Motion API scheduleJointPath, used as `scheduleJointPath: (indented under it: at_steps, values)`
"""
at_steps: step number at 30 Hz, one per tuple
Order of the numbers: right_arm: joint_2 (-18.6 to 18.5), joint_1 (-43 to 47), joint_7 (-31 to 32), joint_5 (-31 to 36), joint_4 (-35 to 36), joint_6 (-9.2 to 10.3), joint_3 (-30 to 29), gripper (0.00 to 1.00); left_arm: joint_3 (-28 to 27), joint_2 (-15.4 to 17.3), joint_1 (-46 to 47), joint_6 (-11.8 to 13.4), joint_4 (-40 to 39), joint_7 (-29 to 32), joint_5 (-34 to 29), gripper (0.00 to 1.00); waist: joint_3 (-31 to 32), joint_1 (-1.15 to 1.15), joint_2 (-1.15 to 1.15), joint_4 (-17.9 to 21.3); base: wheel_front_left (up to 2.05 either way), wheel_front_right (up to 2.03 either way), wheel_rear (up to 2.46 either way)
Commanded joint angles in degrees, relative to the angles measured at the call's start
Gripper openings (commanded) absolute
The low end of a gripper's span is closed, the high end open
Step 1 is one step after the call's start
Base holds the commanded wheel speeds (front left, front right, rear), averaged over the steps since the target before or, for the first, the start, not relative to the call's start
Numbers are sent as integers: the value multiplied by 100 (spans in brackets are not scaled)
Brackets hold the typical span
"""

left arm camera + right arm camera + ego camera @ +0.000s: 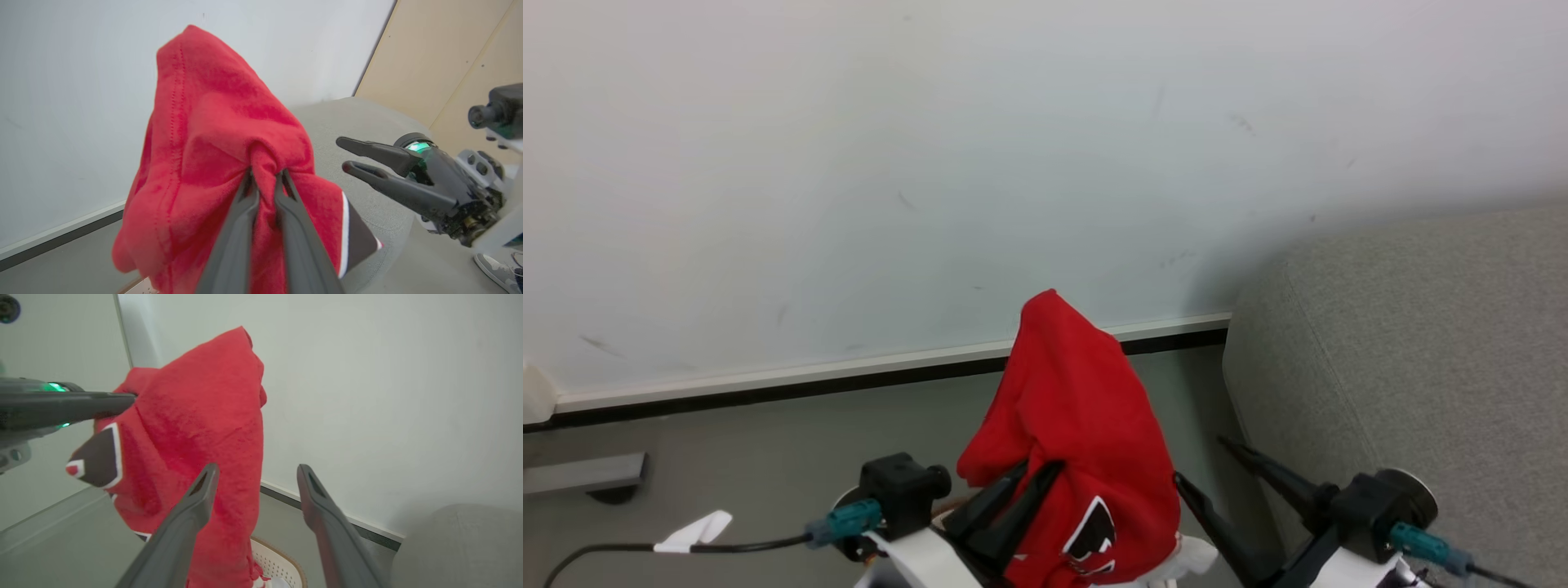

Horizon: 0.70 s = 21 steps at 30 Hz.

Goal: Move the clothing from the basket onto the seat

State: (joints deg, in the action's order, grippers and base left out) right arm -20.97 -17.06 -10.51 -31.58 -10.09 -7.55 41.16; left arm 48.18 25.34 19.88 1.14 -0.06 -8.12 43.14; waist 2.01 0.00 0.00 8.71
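A: Left end effector?

B: Fingers pressed nearly together, pinching a bunched fold of the red garment. The cloth peaks above the pinch and drapes down both sides of the fingers.

A: Markings on the cloth?

B: Line of stitching down one edge. Black patch edged in white on the side facing the right arm.

A: Right end effector?

B: Fingers spread wide, nothing between them. From the head view it sits just right of the garment, tips pointing up and toward the cloth. The near finger lies close to the fabric; contact cannot be told.

A: Where is the garment relative to the rest?

B: Held up in the air in front of the pale wall. Grey sofa stands to the right, apart from the cloth, its rounded corner nearest. Nothing red on the part of it that shows.

A: And the laundry basket?

B: Below, in the right wrist view: a section of brown rim and perforated cream wall. The garment's lower end hangs down at that rim; whether it touches, cannot tell.

A: Floor?

B: Grey floor, white skirting with a dark strip along the wall's foot.
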Motion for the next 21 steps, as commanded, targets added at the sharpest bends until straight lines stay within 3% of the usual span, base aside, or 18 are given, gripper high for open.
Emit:
scheduleJointPath:
  at_steps: [1, 6, 11, 21]
  values:
    - [-174, -173, 56, -189, 79, 12, 180, 100, 8, -7, 70, -44, -21, 19, -71, 0, -8, 0, 0, -12, 0, 0, 0]
    - [-695, -844, 328, -1072, 395, 12, 1169, 100, 153, -40, 150, -222, -91, 69, -88, 0, -42, 0, 0, -38, 0, 0, 0]
    - [-911, -1403, 402, -1587, 542, 13, 2033, 100, 264, -128, 249, -362, -109, 122, -67, 0, -67, 0, 0, -58, 0, 0, 0]
    - [-730, -2073, 66, -2073, 364, 12, 3031, 100, 489, -398, 351, -598, -100, 190, 186, 0, -62, 0, 0, -72, 0, 0, 0]
